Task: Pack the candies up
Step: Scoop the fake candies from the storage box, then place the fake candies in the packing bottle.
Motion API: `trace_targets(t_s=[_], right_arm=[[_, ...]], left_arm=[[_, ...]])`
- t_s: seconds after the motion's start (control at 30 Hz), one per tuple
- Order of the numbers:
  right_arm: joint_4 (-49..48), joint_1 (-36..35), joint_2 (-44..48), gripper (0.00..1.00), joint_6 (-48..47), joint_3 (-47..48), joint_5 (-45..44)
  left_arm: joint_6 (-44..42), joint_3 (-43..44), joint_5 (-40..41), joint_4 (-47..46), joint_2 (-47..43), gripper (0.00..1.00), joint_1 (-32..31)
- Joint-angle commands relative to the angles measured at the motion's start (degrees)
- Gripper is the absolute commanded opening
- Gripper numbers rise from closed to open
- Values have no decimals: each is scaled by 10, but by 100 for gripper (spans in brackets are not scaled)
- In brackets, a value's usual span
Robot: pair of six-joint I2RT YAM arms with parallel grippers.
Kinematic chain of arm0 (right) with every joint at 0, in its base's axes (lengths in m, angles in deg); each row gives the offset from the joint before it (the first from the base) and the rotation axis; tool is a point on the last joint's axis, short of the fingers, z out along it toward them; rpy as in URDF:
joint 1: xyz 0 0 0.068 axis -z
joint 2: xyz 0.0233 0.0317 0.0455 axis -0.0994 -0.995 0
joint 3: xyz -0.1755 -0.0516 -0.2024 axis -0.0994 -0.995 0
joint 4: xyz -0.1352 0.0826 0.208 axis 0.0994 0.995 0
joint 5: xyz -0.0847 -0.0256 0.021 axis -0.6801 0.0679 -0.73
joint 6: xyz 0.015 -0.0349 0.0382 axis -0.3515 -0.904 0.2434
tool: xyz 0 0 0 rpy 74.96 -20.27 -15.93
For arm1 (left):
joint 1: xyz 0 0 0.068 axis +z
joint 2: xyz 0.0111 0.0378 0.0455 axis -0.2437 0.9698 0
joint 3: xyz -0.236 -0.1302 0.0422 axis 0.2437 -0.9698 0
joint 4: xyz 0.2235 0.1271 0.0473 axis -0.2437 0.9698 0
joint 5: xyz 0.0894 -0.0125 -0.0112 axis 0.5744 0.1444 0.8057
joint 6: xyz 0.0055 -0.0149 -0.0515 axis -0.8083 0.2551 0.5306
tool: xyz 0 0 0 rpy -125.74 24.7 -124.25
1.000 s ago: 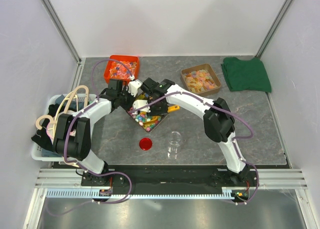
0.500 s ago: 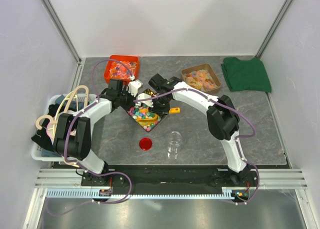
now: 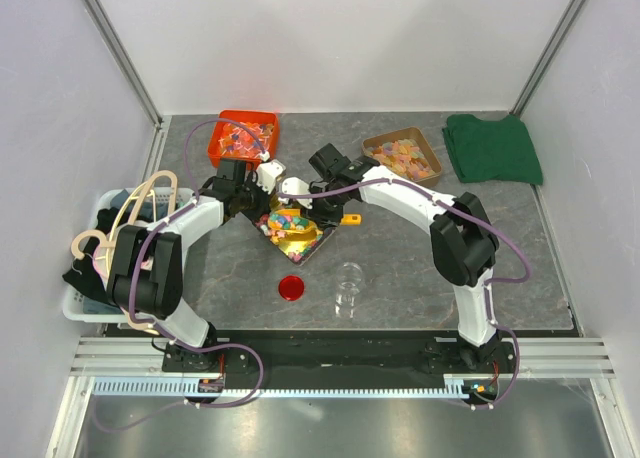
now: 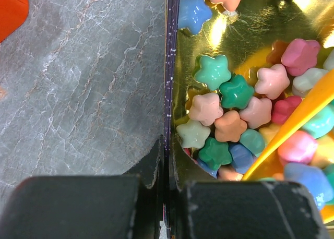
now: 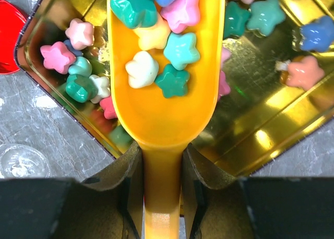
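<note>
A golden tray (image 3: 318, 246) holds the candies (image 3: 285, 221), small star-shaped sweets in mixed colours. My left gripper (image 3: 258, 200) is shut on the tray's rim (image 4: 169, 67). Its fingers (image 4: 151, 160) pinch the thin wall, with candies (image 4: 229, 114) just inside. My right gripper (image 3: 305, 206) is shut on the handle of an orange-yellow scoop (image 5: 162, 119). The scoop is over the tray (image 5: 261, 134) and carries several candies (image 5: 162, 46). More candies (image 5: 78, 77) lie loose in the tray below.
A clear jar (image 3: 348, 288) and a red lid (image 3: 291, 287) stand in front of the tray. The end of the scoop's handle sticks out by the tray's right side. An orange-red tray (image 3: 243, 136), a brown tray (image 3: 402, 160), a green cloth (image 3: 492, 148) and a white basket (image 3: 110, 248) are around.
My right wrist has turned but hardly shifted, keeping the scoop over the tray. The left arm has kept its hold and has not moved.
</note>
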Motion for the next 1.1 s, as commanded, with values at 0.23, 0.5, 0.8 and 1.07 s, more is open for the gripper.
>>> trace_targets(t_s=[0.23,0.5,0.8,1.07], right_arm=[[-52,18,88,0,9,-43,39],[-52,33,161,0,10,-80,55],[-65,66,244,0,34,-117,96],[-52,79,302,0,53,-129,114]], left_arm=[[26,15,-29,-51,3,2,1],[24,17,-22,-50,14,2,1],[21,20,-18,-50,29,2,3],[19,23,-14,-49,39,2,4]])
